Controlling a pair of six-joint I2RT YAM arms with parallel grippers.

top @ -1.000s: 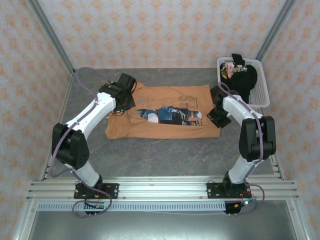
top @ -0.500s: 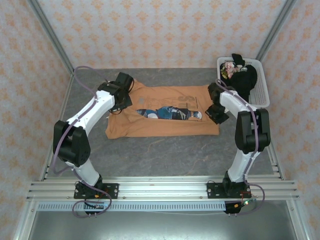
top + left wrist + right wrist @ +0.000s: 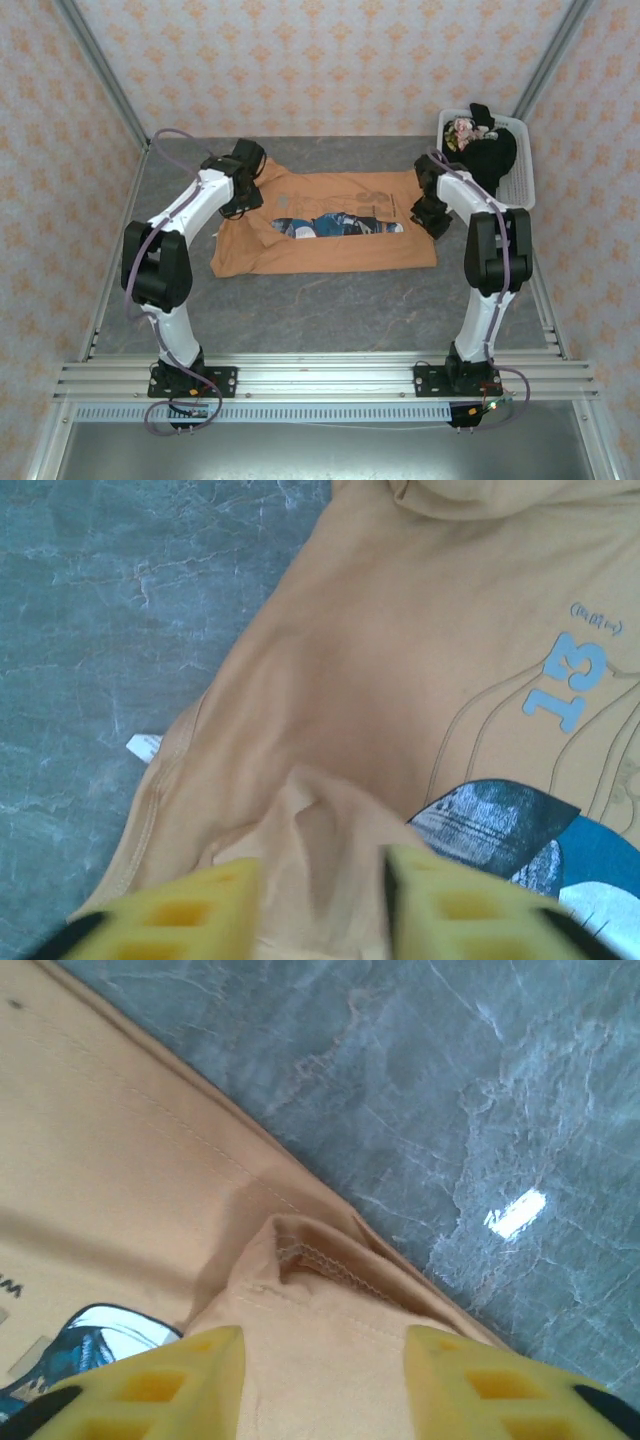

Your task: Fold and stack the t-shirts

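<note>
The grey marbled worktop (image 3: 330,300) carries the orange t-shirt (image 3: 330,255), which lies spread flat across the middle between the 2 arms, its long side running left to right. A blue-and-white print (image 3: 335,225) shows along its middle, and the near edge looks doubled over toward it.

At the far right corner stands a white slatted basket (image 3: 523,185). The black t-shirt (image 3: 488,155) is heaped in it, with a patch of colourful print at its far left side.

The left pincer (image 3: 243,190) sits at the far left corner of the orange t-shirt. In the left wrist view its yellow fingers (image 3: 180,910) stand on either side of a raised ridge of orange cloth, and the left pincer (image 3: 322,880) is letting go of a pinch of that shirt near the collar side.

The right pincer (image 3: 430,210) sits at the far right edge of the same shirt. In the right wrist view the right pincer (image 3: 325,1360) is letting go of a lifted, stitched hem corner that rises between its yellow fingers (image 3: 150,1385), with bare worktop just beyond the edge.

A pale blue number 13 (image 3: 565,680) is printed above the graphic. A small white tag (image 3: 143,744) pokes out from the shirt's edge onto the worktop.
</note>
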